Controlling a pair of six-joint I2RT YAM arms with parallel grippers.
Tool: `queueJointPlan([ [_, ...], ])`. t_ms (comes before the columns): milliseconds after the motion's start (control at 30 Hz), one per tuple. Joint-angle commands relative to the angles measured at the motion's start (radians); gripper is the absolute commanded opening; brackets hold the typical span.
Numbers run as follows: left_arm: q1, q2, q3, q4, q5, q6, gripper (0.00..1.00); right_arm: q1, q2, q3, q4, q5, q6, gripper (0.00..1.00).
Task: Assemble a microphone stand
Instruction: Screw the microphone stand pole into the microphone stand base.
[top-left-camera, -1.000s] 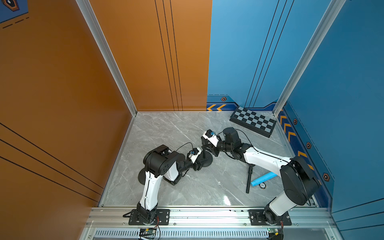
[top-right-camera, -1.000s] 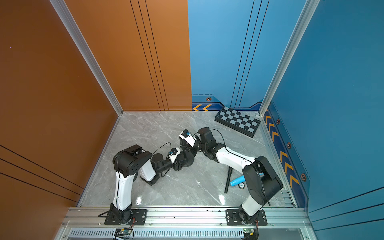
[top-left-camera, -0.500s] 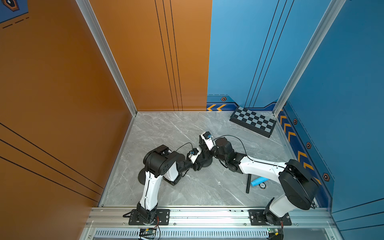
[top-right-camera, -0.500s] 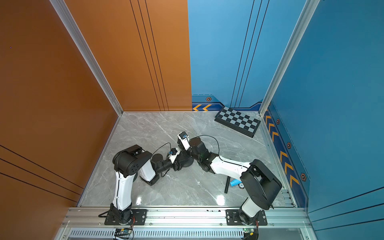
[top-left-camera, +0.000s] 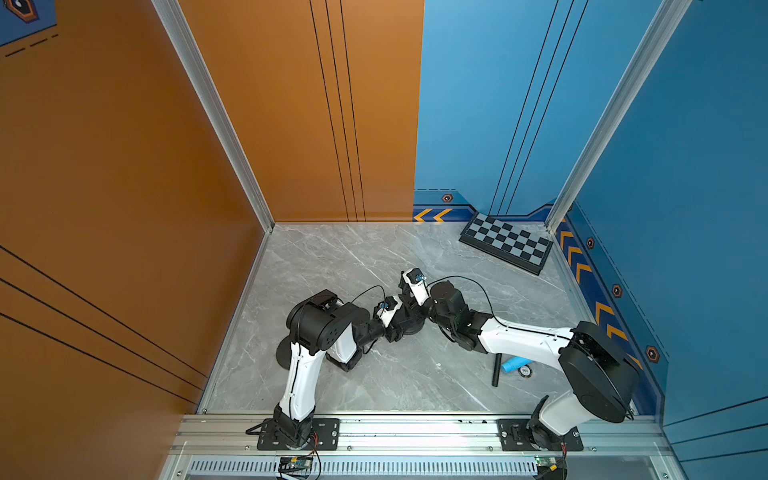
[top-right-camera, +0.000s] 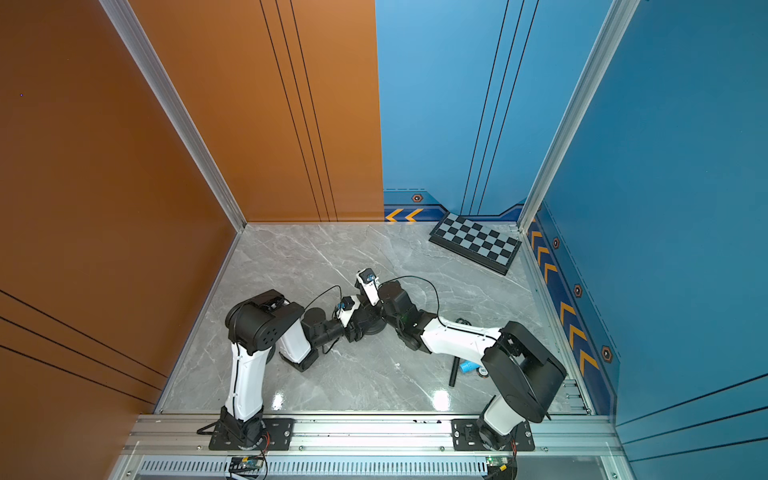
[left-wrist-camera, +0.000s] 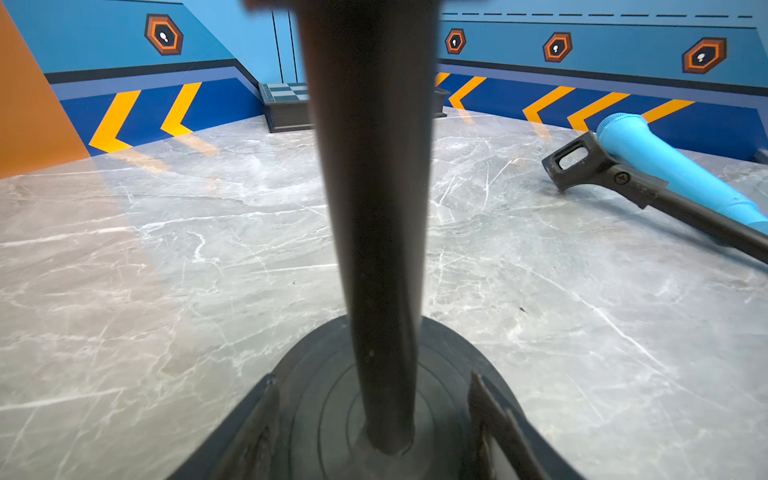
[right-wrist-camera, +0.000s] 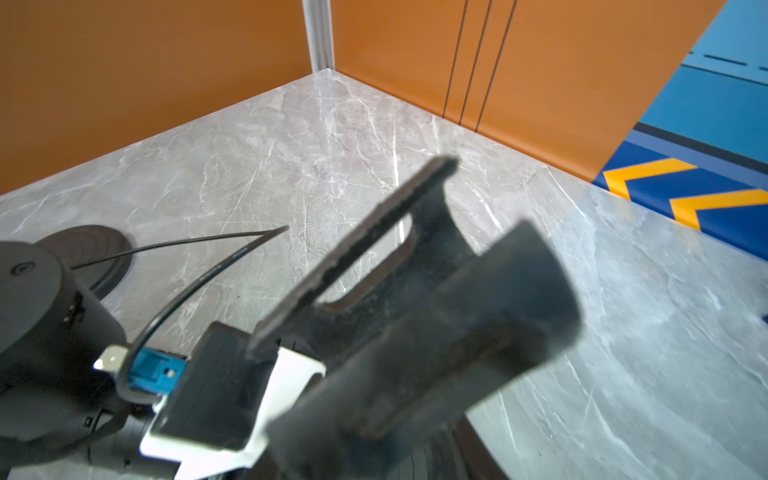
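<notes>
In both top views the left gripper (top-left-camera: 402, 325) and right gripper (top-left-camera: 409, 309) meet near the floor's (top-left-camera: 332, 266) centre over the round base (top-left-camera: 413, 330). The blue microphone (top-left-camera: 514, 365) lies at 4 o'clock and the chessboard (top-left-camera: 507, 244) at 1 o'clock. In the left wrist view the left gripper's fingers (left-wrist-camera: 266, 419) stand part open over the round base, and the pole (left-wrist-camera: 374, 208) stands upright in its middle. In the right wrist view one of the right gripper's fingers (right-wrist-camera: 353, 257) shows blurred. I cannot tell whether the right gripper clasps anything.
</notes>
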Motion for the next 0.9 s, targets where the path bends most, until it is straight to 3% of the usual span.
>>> queueJointPlan([
  [0,-0.002,0.038,-0.031,-0.169,-0.004,0.019,0.72,-0.051,-0.021,-0.024,-0.061,-0.335,-0.151,0.45],
  [133,-0.001,0.041,-0.031,-0.169,0.002,0.023,0.72,-0.139,0.007,0.021,-0.086,-0.423,-0.191,0.46],
  [367,-0.001,0.038,-0.033,-0.170,0.000,0.026,0.72,-0.169,0.047,0.074,-0.094,-0.436,-0.223,0.43],
  [733,-0.002,0.046,-0.030,-0.170,0.004,0.019,0.72,-0.141,0.068,0.060,-0.008,-0.327,-0.181,0.43],
  [867,0.000,0.045,-0.030,-0.170,0.002,0.019,0.72,-0.121,0.089,0.068,0.028,-0.296,-0.170,0.37],
])
